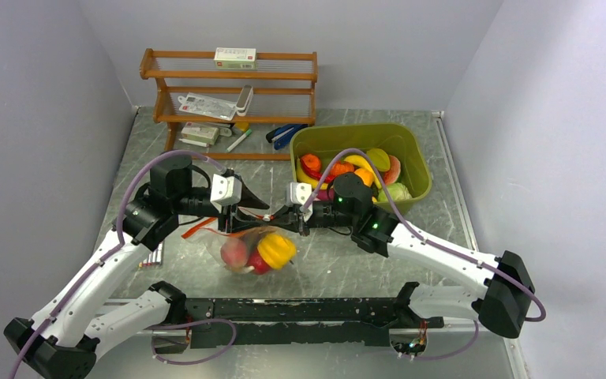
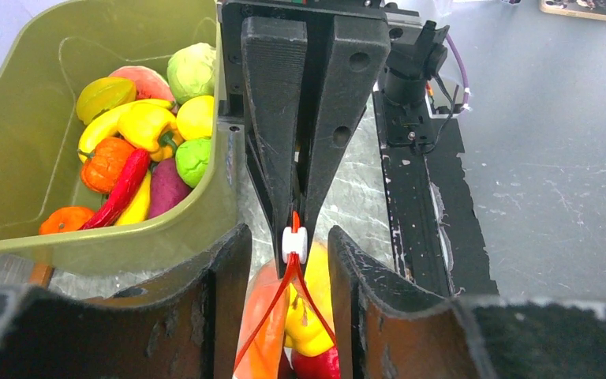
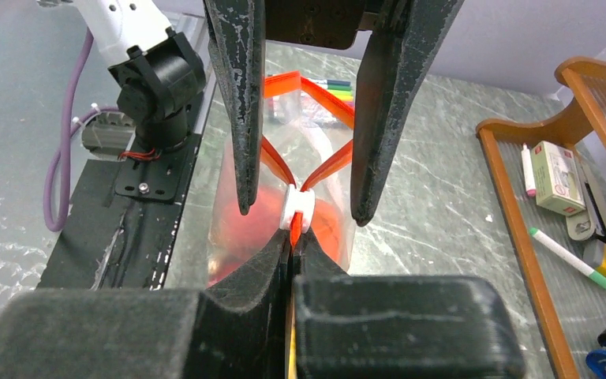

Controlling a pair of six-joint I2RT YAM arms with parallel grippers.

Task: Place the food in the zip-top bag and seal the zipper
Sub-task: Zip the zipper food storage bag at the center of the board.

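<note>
The zip-top bag (image 1: pixel 254 246) hangs from my right gripper mid-table and holds a yellow pepper (image 1: pixel 276 249), a red fruit (image 1: pixel 258 264) and a pink fruit (image 1: pixel 234 251). Its red-orange zipper (image 3: pixel 327 99) spreads open in a V beyond a white slider (image 3: pixel 298 212). My right gripper (image 3: pixel 294 237) is shut on the closed end of the zipper just behind the slider. My left gripper (image 2: pixel 290 237) is open, its fingers (image 2: pixel 225 268) straddling the slider (image 2: pixel 294 243) and the bag's mouth. In the top view the left gripper (image 1: pixel 246 215) and the right gripper (image 1: pixel 282 217) face each other over the bag.
An olive-green tub (image 1: pixel 414 154) at the back right holds several more toy fruits and vegetables (image 1: pixel 355 167). A wooden rack (image 1: pixel 229 75) with packets stands at the back. Marker pens (image 3: pixel 572 258) lie near it. The black arm mount (image 1: pixel 300 309) runs along the near edge.
</note>
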